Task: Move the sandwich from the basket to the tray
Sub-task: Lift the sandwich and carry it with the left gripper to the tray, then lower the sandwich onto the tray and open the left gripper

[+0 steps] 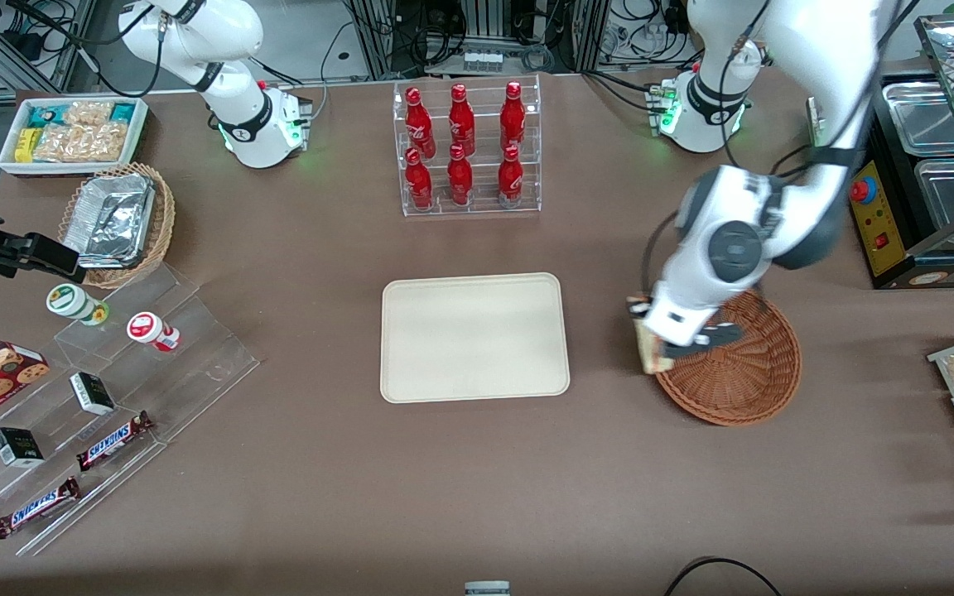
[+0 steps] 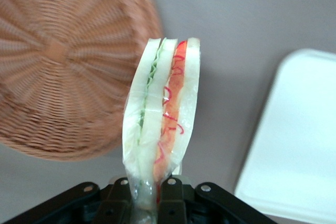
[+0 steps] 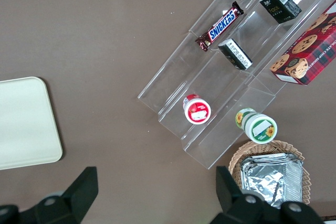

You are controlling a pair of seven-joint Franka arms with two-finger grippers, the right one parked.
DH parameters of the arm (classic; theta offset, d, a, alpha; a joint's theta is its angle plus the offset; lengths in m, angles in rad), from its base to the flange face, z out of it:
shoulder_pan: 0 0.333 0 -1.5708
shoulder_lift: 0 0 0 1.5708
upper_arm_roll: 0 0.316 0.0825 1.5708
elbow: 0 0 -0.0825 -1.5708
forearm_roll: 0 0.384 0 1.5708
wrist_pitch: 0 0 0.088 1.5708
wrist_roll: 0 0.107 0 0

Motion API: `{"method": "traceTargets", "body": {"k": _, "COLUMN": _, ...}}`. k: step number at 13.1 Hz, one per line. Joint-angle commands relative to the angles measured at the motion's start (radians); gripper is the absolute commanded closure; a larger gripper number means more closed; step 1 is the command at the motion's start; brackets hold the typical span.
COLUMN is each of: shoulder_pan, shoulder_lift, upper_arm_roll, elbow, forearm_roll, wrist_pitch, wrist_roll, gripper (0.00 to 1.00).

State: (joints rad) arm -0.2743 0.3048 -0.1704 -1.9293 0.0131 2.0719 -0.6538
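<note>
One sandwich (image 2: 163,111) is hanging clamped between the gripper's (image 2: 152,192) fingers, lifted just beside the basket (image 1: 738,364) rim, above the desk (image 1: 477,497). Carrying is underway; next, I judge, moving sideways over the tray (image 1: 474,337) and lowering.

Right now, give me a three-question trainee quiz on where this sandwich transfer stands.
1. True or false: the gripper is shut on the sandwich.
2. Where is the sandwich? A) lying in the basket B) held above the table at the basket's rim, on the side toward the tray C) lying on the tray
3. Fill in: the tray holds ___ items.

Key: 1 true, the fingers clamp the wrapped wedge's end. 2 B. 3 no.
</note>
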Motion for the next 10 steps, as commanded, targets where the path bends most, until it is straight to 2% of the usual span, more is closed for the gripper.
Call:
{"method": "traceTargets", "body": {"k": 1, "shoulder_pan": -0.118, "shoulder_lift": 0.089, "upper_arm_roll": 0.011, "elbow": 0.120, "forearm_roll": 0.007, "wrist_pitch": -0.026, "wrist_roll": -0.099, "gripper": 1.00}}
{"method": "traceTargets", "body": {"k": 3, "shoulder_pan": -0.187, "shoulder_lift": 0.155, "upper_arm_roll": 0.011, "elbow": 0.203, "forearm_roll": -0.002, "wrist_pitch": -0.026, "wrist_roll": -0.127, "gripper": 1.00}}
{"method": "traceTargets", "body": {"k": 7, "shoulder_pan": -0.330, "shoulder_lift": 0.305, "upper_arm_roll": 0.011, "elbow": 0.398, "forearm_roll": 0.002, "wrist_pitch": -0.030, "wrist_roll": -0.301, "gripper": 1.00}}
{"method": "traceTargets", "body": {"k": 10, "shoulder_pan": -0.390, "shoulder_lift": 0.425, "upper_arm_roll": 0.012, "elbow": 0.534, "forearm_roll": 0.007, "wrist_pitch": -0.039, "wrist_roll": -0.368, "gripper": 1.00}}
